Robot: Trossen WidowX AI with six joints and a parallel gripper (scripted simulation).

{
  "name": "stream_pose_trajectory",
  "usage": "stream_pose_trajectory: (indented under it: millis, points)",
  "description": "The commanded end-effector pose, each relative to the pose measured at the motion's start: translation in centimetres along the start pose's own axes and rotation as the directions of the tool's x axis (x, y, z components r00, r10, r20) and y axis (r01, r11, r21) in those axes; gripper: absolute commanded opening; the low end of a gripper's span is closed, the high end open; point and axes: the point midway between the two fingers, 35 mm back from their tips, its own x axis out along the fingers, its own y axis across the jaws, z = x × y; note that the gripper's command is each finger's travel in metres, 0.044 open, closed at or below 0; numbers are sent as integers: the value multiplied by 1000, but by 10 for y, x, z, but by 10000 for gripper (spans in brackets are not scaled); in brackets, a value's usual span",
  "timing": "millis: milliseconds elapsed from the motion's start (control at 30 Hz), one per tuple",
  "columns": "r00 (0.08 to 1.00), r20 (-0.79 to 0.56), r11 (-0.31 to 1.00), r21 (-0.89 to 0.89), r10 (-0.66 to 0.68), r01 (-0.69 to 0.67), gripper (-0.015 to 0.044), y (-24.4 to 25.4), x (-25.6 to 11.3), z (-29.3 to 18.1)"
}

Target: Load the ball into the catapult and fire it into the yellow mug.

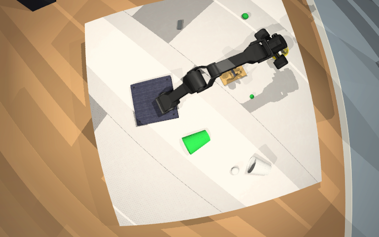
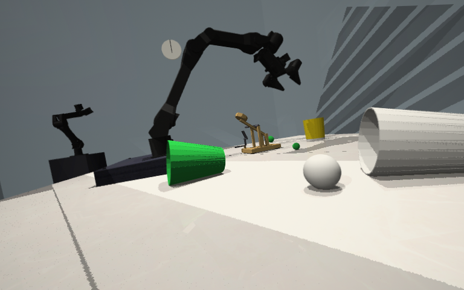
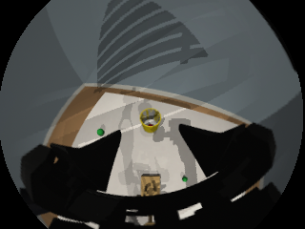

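The yellow mug (image 1: 285, 52) (image 2: 313, 128) (image 3: 152, 129) stands upright at the far right of the table, partly hidden by the arm in the overhead view. In the wrist view a small red patch, which looks like the red ball (image 3: 151, 125), shows inside the mug. The wooden catapult (image 1: 225, 80) (image 2: 261, 148) (image 3: 151, 179) stands between the arm's base and the mug. Its throwing arm slants up, with the cup (image 2: 240, 116) at the raised end and no ball visible in it. My gripper (image 1: 271, 48) (image 2: 292, 86) is open and empty, high above the table near the mug.
Two green balls (image 1: 245, 16) (image 1: 251, 96) lie on either side of the catapult. A green cup (image 1: 196, 141) (image 2: 195, 162), a white ball (image 1: 234, 170) (image 2: 322, 171) and a white cup (image 1: 259, 166) (image 2: 417, 143) lie toward the front. A small grey block (image 1: 180, 24) lies at the back.
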Motion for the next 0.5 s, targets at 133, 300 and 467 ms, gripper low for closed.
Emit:
stream_pose_trajectory:
  millis: [133, 300, 467]
  points:
    - [1000, 0, 1000, 7, 4, -4, 440, 0, 1, 0]
    - [1000, 0, 1000, 7, 4, -4, 440, 0, 0, 1]
    - [1000, 0, 1000, 1, 0, 0, 440, 0, 0, 0]
